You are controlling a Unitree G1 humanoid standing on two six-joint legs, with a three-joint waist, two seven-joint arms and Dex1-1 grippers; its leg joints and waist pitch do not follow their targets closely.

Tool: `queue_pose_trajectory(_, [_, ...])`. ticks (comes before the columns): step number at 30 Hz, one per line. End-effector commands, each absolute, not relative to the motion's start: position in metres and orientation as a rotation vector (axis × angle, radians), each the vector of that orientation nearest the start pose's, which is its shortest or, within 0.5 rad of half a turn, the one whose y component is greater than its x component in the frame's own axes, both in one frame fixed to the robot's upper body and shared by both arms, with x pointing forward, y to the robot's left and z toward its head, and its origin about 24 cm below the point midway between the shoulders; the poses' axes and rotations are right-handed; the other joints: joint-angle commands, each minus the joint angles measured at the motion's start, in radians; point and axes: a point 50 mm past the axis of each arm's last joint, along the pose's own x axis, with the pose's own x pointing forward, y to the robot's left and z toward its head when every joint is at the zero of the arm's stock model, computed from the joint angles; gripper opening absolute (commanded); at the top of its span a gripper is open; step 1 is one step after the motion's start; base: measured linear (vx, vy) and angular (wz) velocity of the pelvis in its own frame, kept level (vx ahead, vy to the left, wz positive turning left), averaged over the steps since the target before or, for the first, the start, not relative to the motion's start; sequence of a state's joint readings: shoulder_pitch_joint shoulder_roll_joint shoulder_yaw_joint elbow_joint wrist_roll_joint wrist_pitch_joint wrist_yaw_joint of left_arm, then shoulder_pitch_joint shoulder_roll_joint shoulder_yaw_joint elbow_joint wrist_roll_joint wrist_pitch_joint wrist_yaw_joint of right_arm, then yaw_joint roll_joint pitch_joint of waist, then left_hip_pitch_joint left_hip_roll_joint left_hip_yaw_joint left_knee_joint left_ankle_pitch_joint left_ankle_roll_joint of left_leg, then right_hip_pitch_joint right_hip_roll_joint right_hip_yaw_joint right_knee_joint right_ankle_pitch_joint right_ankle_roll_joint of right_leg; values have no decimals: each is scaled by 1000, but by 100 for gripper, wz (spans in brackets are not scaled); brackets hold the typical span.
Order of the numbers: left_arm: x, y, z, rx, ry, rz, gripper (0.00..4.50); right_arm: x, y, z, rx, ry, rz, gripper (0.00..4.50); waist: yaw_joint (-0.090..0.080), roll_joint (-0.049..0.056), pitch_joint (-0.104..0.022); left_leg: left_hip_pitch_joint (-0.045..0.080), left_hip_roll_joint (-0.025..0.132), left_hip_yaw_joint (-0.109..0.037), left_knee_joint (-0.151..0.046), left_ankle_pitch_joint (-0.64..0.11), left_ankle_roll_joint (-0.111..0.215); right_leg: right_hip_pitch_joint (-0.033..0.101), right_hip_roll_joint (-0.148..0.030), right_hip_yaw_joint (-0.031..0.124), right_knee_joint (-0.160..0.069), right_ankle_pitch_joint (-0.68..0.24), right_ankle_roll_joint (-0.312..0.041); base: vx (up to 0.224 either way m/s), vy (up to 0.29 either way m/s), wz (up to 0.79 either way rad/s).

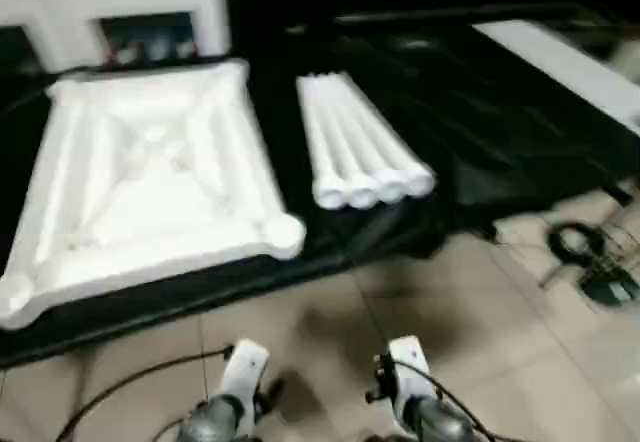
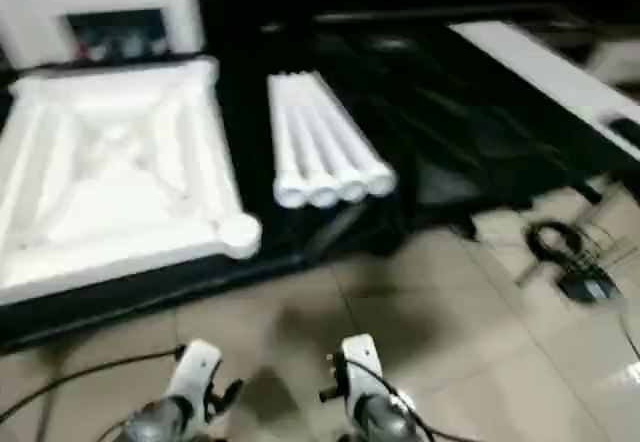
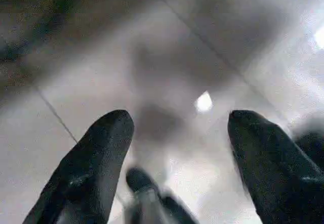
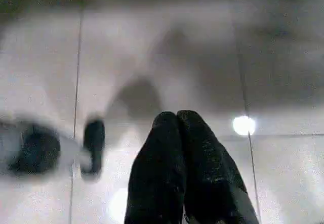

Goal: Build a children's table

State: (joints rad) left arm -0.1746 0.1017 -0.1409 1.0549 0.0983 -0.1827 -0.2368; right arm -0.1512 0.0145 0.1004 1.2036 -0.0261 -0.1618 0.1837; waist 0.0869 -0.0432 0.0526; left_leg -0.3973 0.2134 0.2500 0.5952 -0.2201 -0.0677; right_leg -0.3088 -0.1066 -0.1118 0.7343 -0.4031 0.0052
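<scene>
Left wrist view has the left gripper (image 3: 177,127) spread over bare floor tiles (image 3: 101,57); the right gripper (image 4: 176,120) is pressed together. Upper left lies the tabletop (image 1: 150,172), four legs (image 1: 360,147) just beside it.

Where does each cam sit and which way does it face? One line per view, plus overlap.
Left eye view: head, forward and down at the upturned tabletop and four legs on a black mat; both forearms at the bottom edge.
Right eye view: same scene, slightly offset.
Left wrist view: along the open left gripper at the tiled floor.
Right wrist view: along the shut right gripper at floor.
Shared: both eyes see tabletop, legs, forearms; both wrists see floor.
</scene>
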Motion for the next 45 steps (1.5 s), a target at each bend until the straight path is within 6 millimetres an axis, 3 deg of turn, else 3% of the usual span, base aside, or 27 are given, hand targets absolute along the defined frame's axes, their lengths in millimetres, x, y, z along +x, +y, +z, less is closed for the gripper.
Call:
queue_pose_trajectory(1, [189,145,-127,201,771,-413,350,183,-120,-135,-43,846,331,0,-9,-40,-39,137,16,-56,110,-271,-61,-148,-152,114,-268,-895,-4,70,-231,32])
queue_pose_trajectory(2, [189,145,-127,213,770,-418,350,182,-119,-136,-50,850,339,0,37,18,-30,-54,-49,-167,123,50,85,28,-185,142,-260,-624,-59,116,-63,16])
queue_pose_trajectory(3, [189,145,-127,225,769,-418,350,182,-119,-136,-55,853,349,0,45,31,-18,-61,-26,-153,67,62,106,48,-149,12,-248,-313,-67,116,-63,16])
queue_pose_trajectory(4, [188,146,-127,231,771,-416,350,182,-118,-136,-61,854,360,0,20,62,-62,3,-4,-182,17,74,147,44,-47,-52,-164,36,-191,33,44,57])
queue_pose_trajectory(5, [187,148,-128,225,782,-397,350,183,-116,-136,-50,854,357,0,-23,97,-90,117,88,-332,-34,204,410,-39,49,-49,-26,156,-262,-48,-31,92])
queue_pose_trajectory(6, [187,149,-128,217,786,-386,350,183,-116,-135,-42,854,351,0,-40,116,-93,151,128,-389,-41,368,534,-83,54,-24,15,51,-249,-48,-31,92])
queue_pose_trajectory(7, [187,150,-128,211,792,-377,350,183,-116,-135,-37,855,349,0,-56,111,-65,107,117,-430,-77,553,632,-92,55,9,54,-58,-222,-55,-114,52])
queue_pose_trajectory(8, [187,152,-129,196,804,-357,350,184,-115,-135,-26,855,345,0,-58,114,-65,104,153,-373,-68,563,579,-106,23,40,45,-27,-206,-41,-125,20])
queue_pose_trajectory(9, [187,154,-130,181,816,-337,350,184,-115,-135,-15,856,342,0,-55,80,-41,45,124,-327,-110,326,494,-77,17,71,35,38,-179,-41,-125,20])
queue_pose_trajectory(10, [186,155,-130,170,820,-327,350,184,-114,-135,-19,854,352,0,-42,68,-38,34,103,-303,-124,185,467,-66,13,90,3,66,-183,-48,-160,22])
queue_pose_trajectory(11, [186,157,-130,170,824,-323,350,185,-114,-135,-26,851,365,0,-23,47,-27,13,46,-235,-76,-105,364,-70,-38,146,-122,62,-284,-84,-205,24])
queue_pose_trajectory(12, [186,157,-130,170,824,-322,350,185,-114,-135,-27,851,366,0,-22,22,-26,9,-9,-185,-11,-219,267,-70,-68,160,-186,-66,-325,-84,-205,24])
queue_pose_trajectory(13, [185,158,-130,176,826,-319,350,185,-113,-134,-37,848,382,0,4,-9,-31,11,-56,-130,89,-106,109,-38,-91,153,-241,-398,-188,-45,-174,5])
queue_pose_trajectory(14, [183,159,-131,171,830,-304,350,185,-113,-134,-48,840,395,0,19,-17,-18,-19,-36,-134,48,-22,56,-27,-90,169,-234,-461,-13,10,-130,-10])
queue_pose_trajectory(15, [183,159,-131,171,830,-304,350,185,-113,-134,-48,840,395,0,31,4,-34,-13,-15,-142,0,-22,28,-7,-87,166,-211,-353,65,10,-130,-10])
queue_pose_trajectory(16, [181,161,-132,167,835,-289,350,186,-113,-133,-58,830,401,0,27,5,-39,-6,-6,-141,-20,-29,21,-8,-74,157,-201,-256,69,-11,-105,-5])
queue_pose_trajectory(17, [181,161,-132,167,835,-289,350,186,-113,-133,-58,830,401,0,20,19,-40,4,9,-143,-54,-36,20,-11,-53,131,-189,-59,25,-1,-85,-2])
queue_pose_trajectory(18, [179,162,-133,170,837,-275,350,187,-114,-132,-64,817,401,0,22,36,-49,15,19,-144,-65,-39,19,-11,-45,120,-183,27,-5,-1,-85,-2])
queue_pose_trajectory(19, [179,162,-132,162,830,-267,350,191,-116,-130,-82,790,400,0,18,27,-57,25,32,-135,-70,-13,30,-3,-32,106,-164,276,-80,0,0,0])
queue_pose_trajectory(21, [182,162,-130,142,798,-270,370,196,-118,-125,-74,737,400,0,18,22,-56,27,29,-124,-68,2,42,-1,-30,103,-153,421,-129,0,0,0])
queue_pose_trajectory(23, [184,162,-127,127,774,-273,386,200,-120,-121,-67,700,401,17,17,21,-54,30,29,-122,-69,-8,52,-2,-31,101,-153,442,-144,8,30,-1])
queue_pose_trajectory(25, [190,163,-118,68,695,-302,386,206,-125,-109,-25,595,415,35,13,32,-61,36,42,-125,-74,-3,73,0,-35,101,-147,468,-180,11,64,-3])
queue_pose_trajectory(26, [190,163,-118,68,695,-302,390,206,-125,-109,-25,595,415,38,12,27,-65,34,48,-125,-71,14,93,4,-40,103,-142,530,-195,-3,66,-6])
queue_pose_trajectory(29, [193,169,-99,38,568,-379,427,208,-137,-87,-25,448,463,72,3,31,-59,39,51,-121,-79,-30,119,0,-40,99,-150,515,-215,-7,60,-4])
queue_pose_trajectory(37, [186,174,-46,33,341,-470,450,187,-160,-34,22,294,496,129,-2,31,-24,53,49,-101,-108,-339,27,-22,-39,120,-213,-110,-156,-2,7,0])
queue_pose_trajectory(42, [190,166,-3,51,184,-471,450,178,-166,3,58,182,503,184,-1,26,-27,44,42,-97,-108,-271,25,-25,-28,122,-215,-83,-114,0,0,0])
queue_pose_trajectory(45, [209,167,41,63,55,-395,450,191,-172,47,123,57,440,201,-1,31,-33,43,40,-98,-101,-206,26,-21,-20,120,-203,46,-104,0,0,0])
